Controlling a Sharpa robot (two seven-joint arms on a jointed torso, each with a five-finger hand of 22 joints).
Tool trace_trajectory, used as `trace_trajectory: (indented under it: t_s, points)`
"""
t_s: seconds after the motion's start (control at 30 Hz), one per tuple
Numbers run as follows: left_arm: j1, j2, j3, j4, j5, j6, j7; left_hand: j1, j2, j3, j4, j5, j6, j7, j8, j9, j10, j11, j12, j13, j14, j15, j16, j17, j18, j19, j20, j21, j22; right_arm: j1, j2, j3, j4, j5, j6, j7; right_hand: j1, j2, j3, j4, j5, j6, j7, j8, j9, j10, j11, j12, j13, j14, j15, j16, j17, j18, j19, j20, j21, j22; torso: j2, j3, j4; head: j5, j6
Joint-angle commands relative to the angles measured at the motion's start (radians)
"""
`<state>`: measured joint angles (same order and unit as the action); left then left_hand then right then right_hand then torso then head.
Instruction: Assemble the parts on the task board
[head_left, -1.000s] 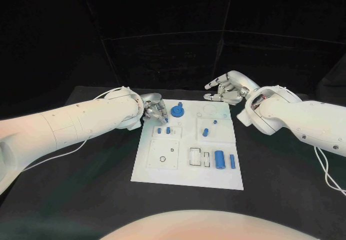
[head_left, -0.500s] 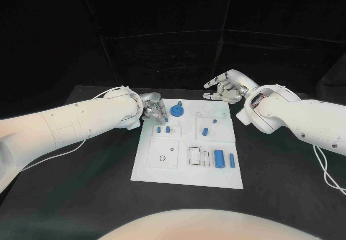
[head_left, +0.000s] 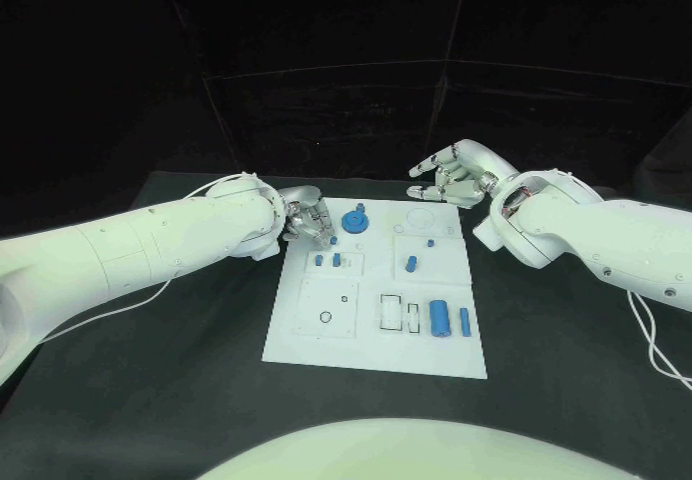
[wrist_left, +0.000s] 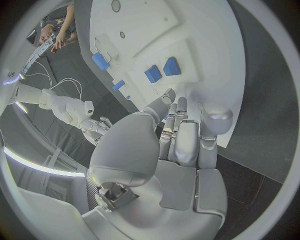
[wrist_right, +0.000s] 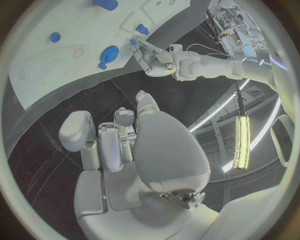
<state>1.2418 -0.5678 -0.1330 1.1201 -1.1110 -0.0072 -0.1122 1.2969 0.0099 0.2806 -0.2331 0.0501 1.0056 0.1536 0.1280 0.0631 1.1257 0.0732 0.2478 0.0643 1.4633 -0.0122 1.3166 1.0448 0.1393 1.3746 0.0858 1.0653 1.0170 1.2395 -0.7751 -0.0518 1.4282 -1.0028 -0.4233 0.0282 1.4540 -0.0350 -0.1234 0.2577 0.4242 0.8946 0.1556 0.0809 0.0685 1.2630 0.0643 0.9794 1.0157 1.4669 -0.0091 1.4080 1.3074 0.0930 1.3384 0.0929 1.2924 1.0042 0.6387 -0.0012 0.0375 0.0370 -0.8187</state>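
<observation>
The black desk (head_left: 173, 400) carries the white task board (head_left: 378, 345) in its middle. The left robot hand (head_left: 310, 222) is at the far left corner of the task board, its fingers curled together over the board edge; I cannot tell if it holds something. The right robot hand (head_left: 456, 175) is just beyond the far right corner of the task board, above the desk, with fingers apart and nothing in them. On the task board, a round blue part (head_left: 356, 220) stands near the left robot hand. A blue cylinder (head_left: 438, 318) and a thin blue bar (head_left: 466, 321) lie at the near right side. A small blue peg (head_left: 411, 264) lies in the middle.
</observation>
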Motion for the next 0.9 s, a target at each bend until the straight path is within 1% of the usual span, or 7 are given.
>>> trace_trajectory:
  t_s: [0.03,0.2,0.4,0.43,0.5,0.7,0.9]
  points:
    - [0.001,-0.004,0.001,-0.003,0.001,0.002,-0.004,0.000,-0.012,0.006,-0.004,-0.003,-0.013,0.003,-0.011,-0.001,0.002,0.009,-0.007,0.001,0.007,0.008,0.001,-0.002,-0.019,0.001,0.007,0.005,0.000,0.002,0.000,0.001,-0.001,0.002,0.006,0.000,-0.002,0.005,0.000,0.004,0.005,0.005,0.000,0.005,0.000,-0.004,-0.002,0.004,-0.001,0.047,-0.008,-0.004,0.003,0.012,0.000,-0.005,-0.006,-0.001,0.001,-0.0005,-0.0019,0.000,0.001]
    - [0.002,-0.018,0.001,-0.005,0.015,-0.036,0.005,-0.002,-0.010,0.012,-0.006,-0.003,-0.022,0.006,-0.019,0.000,0.005,0.011,-0.011,0.001,0.006,0.009,0.000,-0.006,-0.018,0.000,0.009,0.002,-0.002,0.002,-0.002,0.001,-0.012,-0.023,0.065,-0.048,0.011,0.009,0.003,0.001,-0.009,0.004,0.000,0.006,0.000,-0.115,-0.001,-0.175,-0.161,0.032,-0.007,-0.040,-0.042,0.025,-0.033,-0.005,-0.049,-0.074,0.000,-0.0007,-0.0010,-0.003,0.004]
    - [0.004,-0.062,0.002,0.012,0.166,-0.149,0.098,0.003,0.007,0.033,-0.007,-0.003,0.017,0.006,-0.002,0.009,0.008,0.011,-0.016,0.002,0.002,0.009,-0.004,-0.016,-0.010,-0.015,0.010,-0.030,-0.035,0.002,-0.010,0.000,-0.025,-0.179,0.183,-0.109,0.102,0.017,0.046,-0.022,-0.073,0.100,-0.012,0.053,0.013,-0.242,-0.008,-0.433,-0.365,-0.012,-0.015,-0.159,-0.186,0.042,-0.077,-0.011,-0.118,-0.177,-0.001,-0.0002,-0.0022,-0.010,0.012]
    - [0.004,-0.071,0.002,0.017,0.211,-0.167,0.123,0.003,0.009,0.037,-0.008,-0.003,0.023,0.006,0.000,0.009,0.009,0.011,-0.016,0.002,-0.001,0.009,-0.009,-0.025,-0.007,-0.021,0.010,-0.043,-0.049,0.002,-0.012,0.000,-0.024,-0.209,0.197,-0.115,0.126,0.012,0.062,-0.022,-0.129,0.109,-0.004,0.053,0.009,-0.204,-0.010,-0.518,-0.453,-0.006,-0.005,-0.173,-0.201,0.043,-0.069,-0.016,-0.121,-0.178,-0.001,-0.0002,-0.0026,-0.012,0.014]
    - [0.005,-0.089,0.002,0.032,0.314,-0.196,0.177,0.005,0.015,0.048,-0.009,-0.003,0.032,0.006,0.003,0.010,0.010,0.011,-0.018,0.002,-0.014,0.009,-0.030,-0.063,0.003,-0.043,0.010,-0.088,-0.095,0.002,-0.017,0.000,-0.021,-0.275,0.219,-0.123,0.157,0.007,0.080,-0.033,-0.135,0.135,-0.018,0.064,0.011,-0.199,-0.006,-0.582,-0.514,-0.004,-0.015,-0.185,-0.214,0.041,-0.065,-0.014,-0.122,-0.177,0.000,-0.0006,-0.0031,-0.018,0.019]
    - [0.003,-0.153,0.001,0.117,0.660,-0.215,0.369,-0.025,0.011,0.066,0.001,-0.003,0.050,0.007,0.005,0.007,0.025,0.011,-0.017,0.005,-0.058,0.010,-0.093,-0.164,0.025,-0.103,0.012,-0.198,-0.197,-0.007,-0.030,-0.001,0.001,-0.486,0.247,-0.150,0.172,-0.021,0.126,-0.026,-0.203,0.146,-0.016,0.045,-0.002,-0.165,0.004,-0.746,-0.687,0.006,-0.006,-0.193,-0.218,0.040,-0.058,-0.005,-0.131,-0.182,0.000,-0.0027,-0.0010,-0.044,0.030]
    - [-0.007,-0.198,0.000,0.196,0.788,-0.196,0.478,-0.043,0.006,0.061,0.013,-0.003,0.052,0.004,0.004,0.006,0.029,0.009,-0.013,0.008,-0.082,0.010,-0.122,-0.212,0.035,-0.135,0.013,-0.257,-0.251,-0.024,-0.035,-0.001,0.016,-0.590,0.236,-0.168,0.162,-0.041,0.138,-0.020,-0.214,0.125,-0.009,0.020,-0.004,-0.180,0.015,-0.782,-0.733,0.012,0.004,-0.188,-0.212,0.039,-0.053,0.002,-0.129,-0.179,0.000,-0.0033,-0.0007,-0.059,0.038]
